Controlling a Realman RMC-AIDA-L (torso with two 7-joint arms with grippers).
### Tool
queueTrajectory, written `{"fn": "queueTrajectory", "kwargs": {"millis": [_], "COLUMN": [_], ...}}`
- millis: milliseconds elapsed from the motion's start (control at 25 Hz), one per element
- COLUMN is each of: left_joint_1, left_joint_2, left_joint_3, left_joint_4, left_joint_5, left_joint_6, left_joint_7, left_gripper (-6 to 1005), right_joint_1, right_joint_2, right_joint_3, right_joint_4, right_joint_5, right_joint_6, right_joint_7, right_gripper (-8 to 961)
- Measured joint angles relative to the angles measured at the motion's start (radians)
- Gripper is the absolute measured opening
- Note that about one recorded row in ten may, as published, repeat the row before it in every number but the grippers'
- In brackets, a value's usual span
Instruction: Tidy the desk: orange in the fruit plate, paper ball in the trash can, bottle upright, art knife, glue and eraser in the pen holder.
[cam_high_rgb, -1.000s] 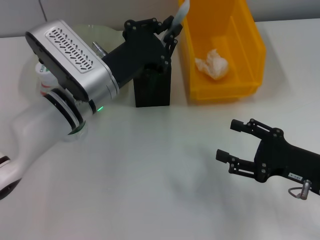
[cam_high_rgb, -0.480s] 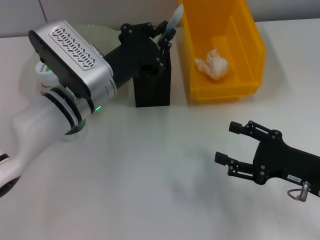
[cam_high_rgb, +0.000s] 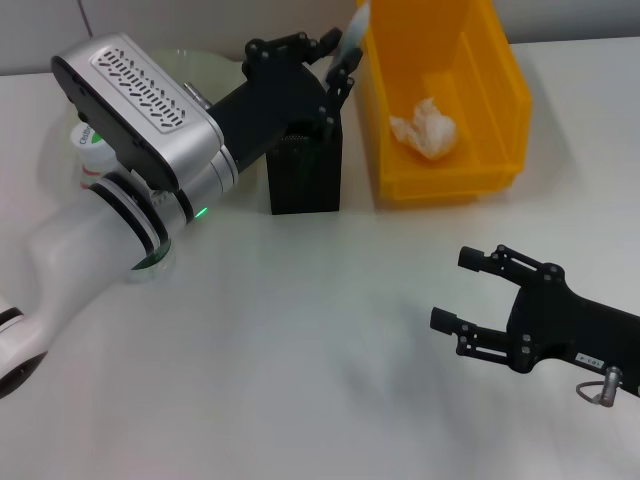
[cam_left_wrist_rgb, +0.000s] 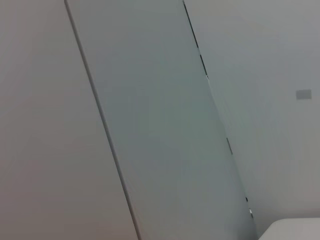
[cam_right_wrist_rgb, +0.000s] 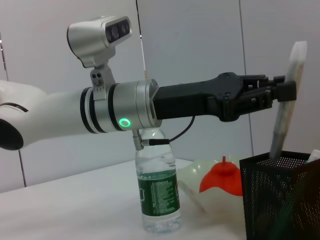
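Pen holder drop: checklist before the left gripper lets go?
1. Left gripper shut on the pale slim tool: ok.
2. Tool's lower end inside the pen holder: ok, the right wrist view shows it past the rim.
3. Tool vertical: not ok, it leans.
4. Bottle upright, orange in the fruit plate: ok.
5. Paper ball in the trash can: ok.
6. Right gripper open over the table, well away from the holder: ok. Eraser in holder: cannot tell, not seen.
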Motion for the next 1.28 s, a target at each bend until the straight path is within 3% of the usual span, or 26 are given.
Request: {"fn": "queueTrajectory", "kwargs": {"millis": [320, 520, 560, 680, 720, 880, 960, 1120, 1160, 1280], "left_joint_1": [0.006, 0.073, 0.115, 0.153, 0.193, 0.281, 0.333, 0.338, 0.333, 0.300], "left_joint_2": [0.000, 0.009, 0.024, 0.041, 0.047, 0.037, 0.042, 0.044, 0.048, 0.049], "left_joint_3": [0.010, 0.014, 0.003, -0.035, -0.083, -0.205, -0.318, -0.347, -0.426, -0.509], "left_joint_4": [0.008, 0.101, 0.176, 0.249, 0.284, 0.296, 0.248, 0.222, 0.107, -0.036], "left_joint_5": [-0.027, 0.026, 0.145, 0.321, 0.463, 0.662, 0.823, 0.859, 0.963, 1.070], "left_joint_6": [0.003, 0.072, 0.098, 0.125, 0.187, 0.361, 0.512, 0.547, 0.631, 0.670], "left_joint_7": [-0.002, -0.123, -0.253, -0.420, -0.526, -0.615, -0.657, -0.663, -0.667, -0.667], "left_gripper": [372, 523, 553, 648, 681, 779, 778, 776, 776, 775], "right_joint_1": [-0.003, -0.009, -0.010, -0.017, -0.019, -0.035, -0.042, -0.046, -0.046, -0.033], "right_joint_2": [-0.002, -0.004, -0.004, -0.006, -0.008, -0.027, -0.036, -0.040, -0.041, -0.044], "right_joint_3": [0.002, 0.017, 0.023, 0.050, 0.064, 0.120, 0.135, 0.151, 0.151, 0.148], "right_joint_4": [0.000, 0.001, 0.001, 0.000, 0.000, -0.004, -0.003, -0.006, -0.008, -0.012], "right_joint_5": [-0.002, -0.002, -0.002, -0.002, -0.003, -0.003, -0.003, -0.017, -0.030, -0.094], "right_joint_6": [-0.007, -0.009, -0.009, -0.019, -0.030, -0.077, -0.096, -0.130, -0.140, -0.178], "right_joint_7": [0.010, 0.011, 0.011, 0.012, 0.013, 0.056, 0.064, 0.064, 0.064, 0.061], "right_gripper": [831, 831, 831, 831, 831, 831, 831, 831, 831, 831]}}
